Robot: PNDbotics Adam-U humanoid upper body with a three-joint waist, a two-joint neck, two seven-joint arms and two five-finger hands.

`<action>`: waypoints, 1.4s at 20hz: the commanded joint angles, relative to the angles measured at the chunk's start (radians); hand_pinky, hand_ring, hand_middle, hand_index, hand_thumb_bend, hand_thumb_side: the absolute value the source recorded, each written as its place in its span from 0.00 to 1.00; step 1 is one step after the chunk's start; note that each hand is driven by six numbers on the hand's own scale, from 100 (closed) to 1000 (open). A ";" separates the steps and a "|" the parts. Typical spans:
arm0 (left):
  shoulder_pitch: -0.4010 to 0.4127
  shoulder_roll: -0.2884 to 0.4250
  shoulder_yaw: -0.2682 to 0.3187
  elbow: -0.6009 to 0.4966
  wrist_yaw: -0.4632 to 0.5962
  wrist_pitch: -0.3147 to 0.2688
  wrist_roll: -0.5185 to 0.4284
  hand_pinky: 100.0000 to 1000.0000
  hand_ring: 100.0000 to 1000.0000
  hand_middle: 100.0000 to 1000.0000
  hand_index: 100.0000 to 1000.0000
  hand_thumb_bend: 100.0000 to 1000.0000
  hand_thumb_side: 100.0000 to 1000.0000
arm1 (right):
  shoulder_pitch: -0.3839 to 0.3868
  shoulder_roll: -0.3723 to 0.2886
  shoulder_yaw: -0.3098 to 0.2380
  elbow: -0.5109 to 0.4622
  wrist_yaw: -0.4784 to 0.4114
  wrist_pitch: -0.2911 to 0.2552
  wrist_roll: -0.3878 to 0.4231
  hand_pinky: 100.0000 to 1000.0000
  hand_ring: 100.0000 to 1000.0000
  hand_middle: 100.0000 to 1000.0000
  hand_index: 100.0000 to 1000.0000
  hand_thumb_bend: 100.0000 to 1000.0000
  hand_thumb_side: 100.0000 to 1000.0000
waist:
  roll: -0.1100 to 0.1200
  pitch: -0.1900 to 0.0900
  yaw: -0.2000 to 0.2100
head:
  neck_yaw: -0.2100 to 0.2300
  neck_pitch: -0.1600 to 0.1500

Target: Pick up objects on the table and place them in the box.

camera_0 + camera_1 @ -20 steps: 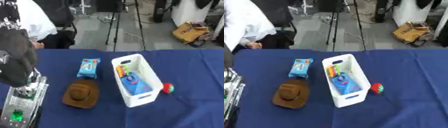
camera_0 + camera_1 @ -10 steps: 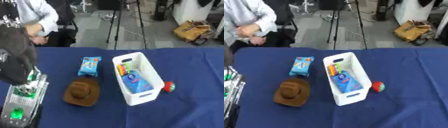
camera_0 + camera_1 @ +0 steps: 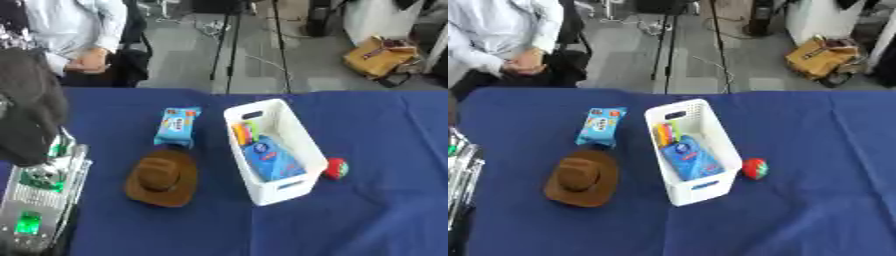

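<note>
White slatted plastic box [image 3: 289, 185], brown felt hat [image 3: 163, 177] beside.

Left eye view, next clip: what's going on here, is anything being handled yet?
Nothing is being handled right now. The white box sits on the blue table and already holds a blue packet and some coloured items at its far end. Still out on the cloth are a brown hat and a blue snack pack to the box's left, and a small red ball to its right. Part of the robot's left arm shows at the left edge; the right hand is not in view.
</note>
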 commanded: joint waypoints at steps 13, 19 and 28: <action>-0.004 0.029 -0.002 -0.014 0.000 0.010 -0.011 0.91 0.94 0.90 1.00 0.00 1.00 | -0.020 -0.262 0.100 -0.014 0.011 0.200 0.810 0.85 0.87 0.85 0.92 0.44 1.00 | -0.011 -0.029 0.001 | -0.004 0.000; -0.003 0.028 -0.005 -0.014 0.002 0.013 -0.017 0.91 0.94 0.90 1.00 0.00 1.00 | -0.045 -0.316 0.157 0.043 -0.011 0.193 1.011 0.86 0.89 0.86 0.93 0.47 0.96 | -0.007 -0.032 0.007 | 0.001 -0.007; -0.003 0.030 -0.015 -0.014 0.010 0.015 -0.033 0.91 0.94 0.90 0.99 0.00 1.00 | -0.137 -0.429 0.296 0.189 -0.119 0.146 1.212 0.87 0.90 0.87 0.93 0.44 0.86 | -0.014 -0.037 0.012 | -0.007 -0.006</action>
